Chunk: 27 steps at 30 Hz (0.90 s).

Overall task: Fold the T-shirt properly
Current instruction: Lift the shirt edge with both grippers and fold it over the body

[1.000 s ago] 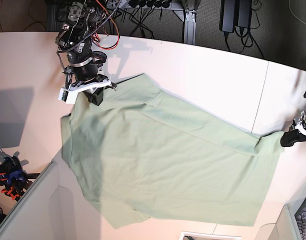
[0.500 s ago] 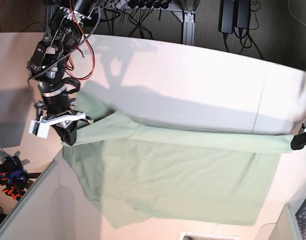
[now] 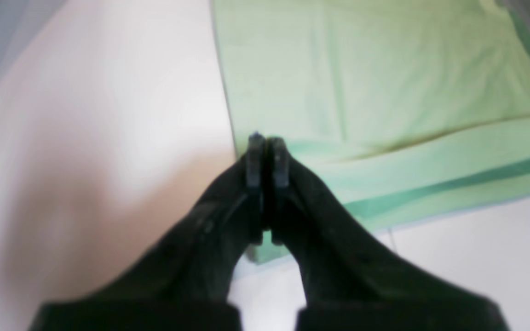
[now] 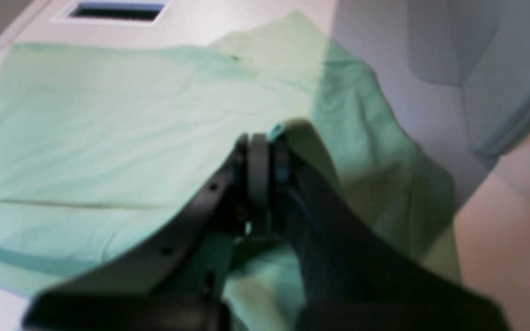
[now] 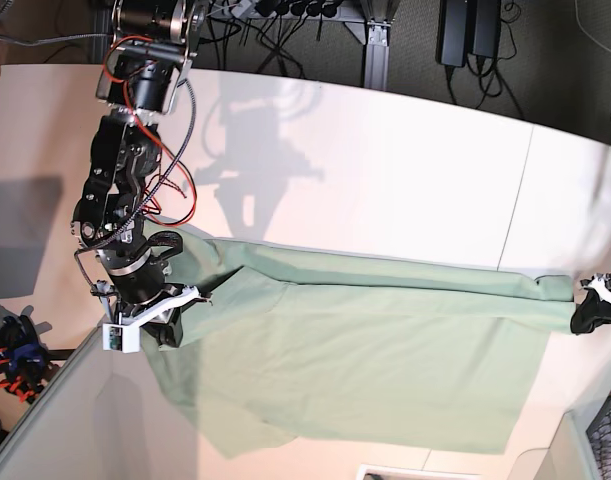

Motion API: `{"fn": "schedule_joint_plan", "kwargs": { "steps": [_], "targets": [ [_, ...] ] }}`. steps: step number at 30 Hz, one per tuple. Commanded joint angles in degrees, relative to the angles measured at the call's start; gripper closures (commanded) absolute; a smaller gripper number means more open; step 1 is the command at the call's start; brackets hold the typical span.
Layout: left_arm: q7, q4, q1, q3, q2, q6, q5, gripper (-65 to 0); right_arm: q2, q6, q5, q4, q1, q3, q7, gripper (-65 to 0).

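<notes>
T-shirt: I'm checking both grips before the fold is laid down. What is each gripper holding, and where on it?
Both pinch the T-shirt: the left gripper at a corner of its edge, the right gripper on a bunched edge at the opposite end.

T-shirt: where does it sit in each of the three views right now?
Base: T-shirt spans the lower half, stretched between both end effectors.
Left wrist: fills the upper right, its corner pinched in the left end effector.
Right wrist: covers left and centre, pinched in the right end effector.
Shared landmark: white table.
</notes>
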Motion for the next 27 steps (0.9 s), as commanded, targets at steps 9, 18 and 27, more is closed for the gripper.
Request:
{"fn": "schedule_joint_plan", "kwargs": {
  "steps": [9,18,27],
  "targets": [
    [-9.4,0.6,-3.1,8.1,-1.0,2.6,7.8,-17.6,0.6,0.0,-2.1,-5.1,2.7,-2.3,5.9,0.0],
    [-4.2,2.3,-3.2,3.8,-0.5,7.0,4.3,-31.7,0.7,0.0,-2.1,-5.3,2.5,-1.6,7.0,-42.4],
    [12.3,9.4,-2.6,-7.1,-1.0,6.4,-7.3,-31.7,0.2,0.0,5.1,0.2,-1.4,12.9,-0.5,-42.4]
  ]
}}
